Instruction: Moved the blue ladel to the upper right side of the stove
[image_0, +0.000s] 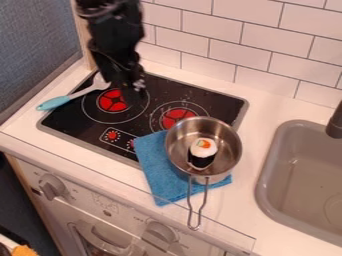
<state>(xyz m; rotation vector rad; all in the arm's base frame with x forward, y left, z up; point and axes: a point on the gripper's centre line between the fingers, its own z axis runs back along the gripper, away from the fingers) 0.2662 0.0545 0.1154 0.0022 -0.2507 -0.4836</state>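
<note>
The black gripper (131, 88) hangs from the top edge over the upper left of the stove (197, 95), beside the left burner's red centre. Just left of it lies the ladle (61, 100), its light blue handle reaching over the stove's left edge onto the white counter. The ladle's pale head rests on the black cooktop near the back left corner, close to the arm; whether the two touch is unclear.
A metal pan (228, 145) holding a sushi toy (202, 151) sits partly on a blue cloth (155, 170) at the stove's front right. A grey sink (267, 187) is at right; a tiled wall (227, 47) stands behind.
</note>
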